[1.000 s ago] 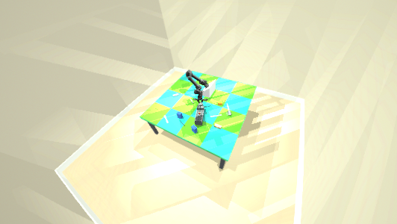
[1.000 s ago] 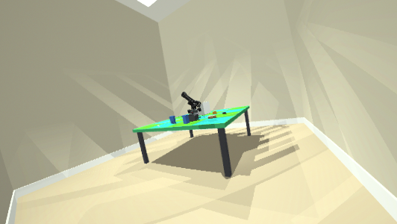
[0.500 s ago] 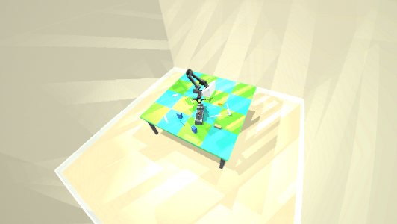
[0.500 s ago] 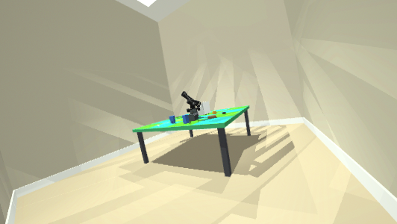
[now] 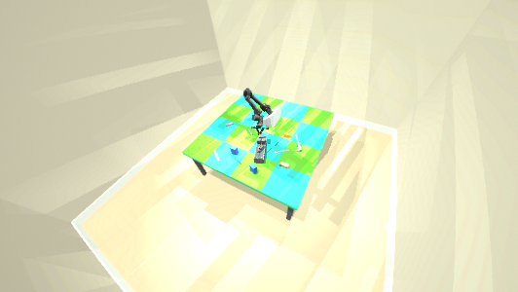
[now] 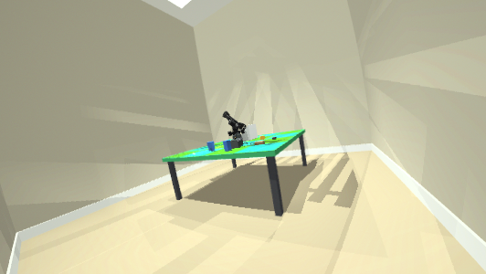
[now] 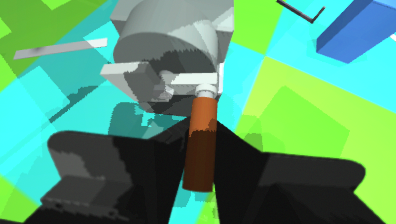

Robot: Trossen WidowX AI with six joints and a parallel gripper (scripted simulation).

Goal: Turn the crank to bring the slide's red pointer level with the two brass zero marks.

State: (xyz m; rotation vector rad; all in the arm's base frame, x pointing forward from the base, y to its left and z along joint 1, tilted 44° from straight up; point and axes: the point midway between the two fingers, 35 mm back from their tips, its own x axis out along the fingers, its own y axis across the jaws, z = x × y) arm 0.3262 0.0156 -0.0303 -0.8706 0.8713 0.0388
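Observation:
The grey machine [image 5: 260,152] [image 6: 237,143] [image 7: 170,30] stands on the table, its crank end toward the arm. In the wrist view the pale crank arm [image 7: 192,79] runs sideways to the orange-brown handle [image 7: 203,115]. My gripper [image 7: 201,123] [image 5: 260,130] is shut on the handle, one black finger on each side of it. The handle's far end shows between the fingers. The slide's red pointer and the two brass zero marks are too small or hidden to make out, so their levels cannot be told.
Blue blocks [image 5: 253,168] [image 5: 234,151] [image 6: 210,146] [image 7: 357,30] stand beside the machine. Orange pieces [image 5: 284,164] [image 5: 287,135], a white panel [image 5: 273,117] [image 6: 251,131] and thin pale strips [image 5: 217,156] [image 7: 60,48] are also on the table [image 5: 284,190]. A dark bent rod [image 7: 298,13] lies near one block.

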